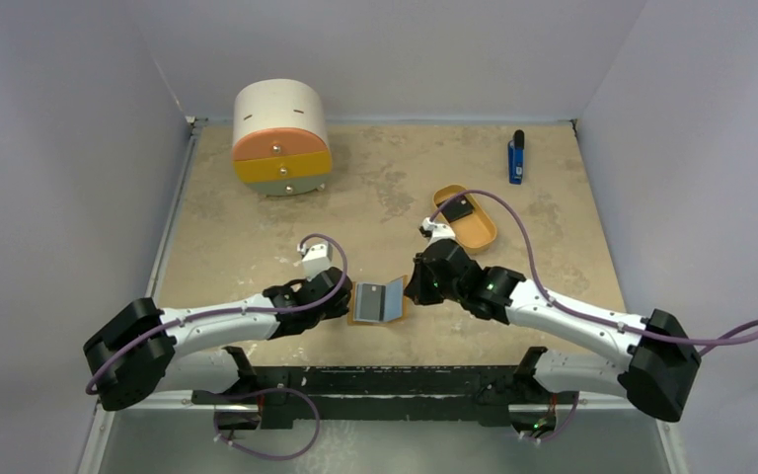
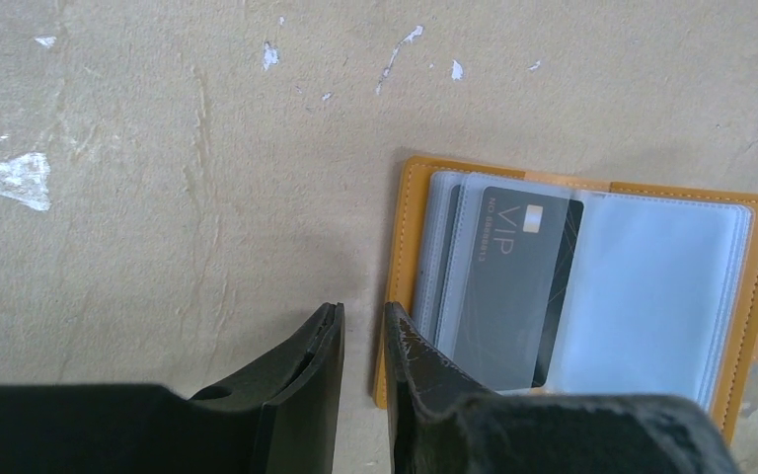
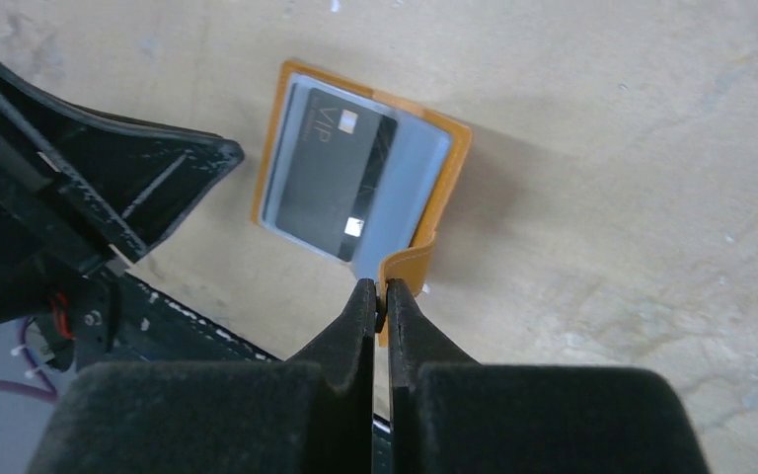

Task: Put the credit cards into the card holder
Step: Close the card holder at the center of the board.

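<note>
— Reaching in from the two lower corners of the overhead view, both arms lie low and stretched, and their wrists meet at the middle. Can you see the claws?
— Yes. The left gripper (image 2: pixel 363 331) is parted by a narrow slit with bare table (image 2: pixel 158 197) showing through, and it grips nothing. One finger (image 2: pixel 410 360) overlaps the left edge of the card holder (image 2: pixel 402 227). Whether it presses down, I cannot tell.
— And the right gripper (image 3: pixel 379 301)?
— Pinched together on the holder's orange strap (image 3: pixel 410 265).
— And the holder itself?
— It lies open at centre frame, with one black credit card (image 2: pixel 513 286) inside a clear pocket. A second card (image 1: pixel 457 207) sits in the tan tray (image 1: pixel 478 233), up and to the right of it.
— Surroundings?
— A mottled beige table, pale walls, and a round drawer cabinet (image 1: pixel 281 138) at upper left.
</note>
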`<action>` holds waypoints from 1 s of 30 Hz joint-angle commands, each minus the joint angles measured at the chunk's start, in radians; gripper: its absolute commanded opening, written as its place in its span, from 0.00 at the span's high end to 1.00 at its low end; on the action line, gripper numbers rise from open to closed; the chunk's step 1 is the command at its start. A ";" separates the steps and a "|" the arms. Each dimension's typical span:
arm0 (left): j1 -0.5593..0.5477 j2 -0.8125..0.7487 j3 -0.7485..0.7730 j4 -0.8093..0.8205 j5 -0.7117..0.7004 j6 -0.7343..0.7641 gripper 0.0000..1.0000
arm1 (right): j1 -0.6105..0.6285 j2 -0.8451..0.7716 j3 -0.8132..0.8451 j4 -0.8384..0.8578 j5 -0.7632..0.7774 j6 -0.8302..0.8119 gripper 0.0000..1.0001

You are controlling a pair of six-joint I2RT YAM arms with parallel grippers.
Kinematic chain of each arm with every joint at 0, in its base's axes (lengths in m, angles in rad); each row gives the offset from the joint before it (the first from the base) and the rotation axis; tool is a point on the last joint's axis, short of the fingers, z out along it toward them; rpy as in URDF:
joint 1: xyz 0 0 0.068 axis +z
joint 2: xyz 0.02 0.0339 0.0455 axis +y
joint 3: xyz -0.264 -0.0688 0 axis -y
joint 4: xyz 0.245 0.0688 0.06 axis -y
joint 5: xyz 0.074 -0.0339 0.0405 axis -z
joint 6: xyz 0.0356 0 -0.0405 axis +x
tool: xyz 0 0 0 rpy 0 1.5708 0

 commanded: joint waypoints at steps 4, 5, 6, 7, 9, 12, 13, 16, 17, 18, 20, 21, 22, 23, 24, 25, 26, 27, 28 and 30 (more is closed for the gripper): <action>0.005 -0.013 -0.017 0.012 -0.032 0.008 0.80 | 0.003 0.064 0.069 0.197 -0.149 -0.007 1.00; 0.005 -0.006 -0.022 0.018 -0.028 0.009 0.80 | 0.004 0.077 0.070 0.220 -0.161 -0.002 1.00; 0.005 -0.001 -0.025 0.022 -0.027 0.007 0.81 | 0.004 0.089 0.072 0.243 -0.187 0.002 1.00; 0.005 0.003 -0.031 0.026 -0.027 0.004 0.81 | 0.004 0.099 0.074 0.261 -0.201 0.004 1.00; 0.005 0.009 -0.042 0.038 -0.022 0.000 0.82 | 0.004 0.123 0.073 0.309 -0.226 0.010 1.00; 0.005 0.011 -0.063 0.065 -0.009 -0.007 0.83 | 0.004 0.154 0.073 0.365 -0.253 0.023 1.00; 0.005 0.012 -0.068 0.078 -0.004 -0.009 0.83 | 0.004 0.164 0.070 0.386 -0.265 0.035 1.00; 0.005 0.006 -0.079 0.089 0.004 -0.014 0.84 | 0.004 0.191 0.059 0.447 -0.288 0.053 1.00; 0.005 0.000 -0.079 0.081 0.001 -0.016 0.84 | 0.003 0.198 0.057 0.462 -0.292 0.058 1.00; 0.005 -0.011 -0.078 0.069 -0.003 -0.017 0.84 | 0.004 0.205 0.058 0.469 -0.293 0.062 1.00; 0.005 -0.049 -0.075 0.033 -0.021 -0.024 0.84 | 0.004 0.209 0.058 0.474 -0.290 0.064 1.00; 0.005 -0.076 -0.075 0.010 -0.035 -0.028 0.84 | 0.003 0.206 0.060 0.469 -0.281 0.061 1.00; 0.005 -0.104 -0.073 -0.019 -0.051 -0.034 0.83 | 0.005 0.203 0.062 0.463 -0.267 0.057 1.00; 0.005 -0.138 -0.073 -0.045 -0.069 -0.037 0.83 | 0.004 0.198 0.062 0.458 -0.263 0.054 1.00; 0.005 -0.169 -0.072 -0.075 -0.089 -0.043 0.83 | 0.004 0.195 0.062 0.456 -0.261 0.051 1.00; 0.005 -0.198 -0.073 -0.103 -0.108 -0.050 0.83 | 0.004 0.194 0.062 0.457 -0.259 0.047 1.00; 0.005 -0.224 -0.076 -0.125 -0.133 -0.059 0.83 | 0.004 0.198 0.065 0.456 -0.259 0.043 1.00; 0.005 -0.242 -0.081 -0.142 -0.146 -0.067 0.83 | 0.004 0.205 0.071 0.457 -0.262 0.040 1.00; 0.005 -0.252 -0.088 -0.148 -0.153 -0.076 0.83 | 0.004 0.214 0.074 0.462 -0.265 0.038 1.00; 0.007 -0.242 -0.102 -0.145 -0.150 -0.095 0.85 | 0.004 0.238 0.088 0.476 -0.267 0.032 1.00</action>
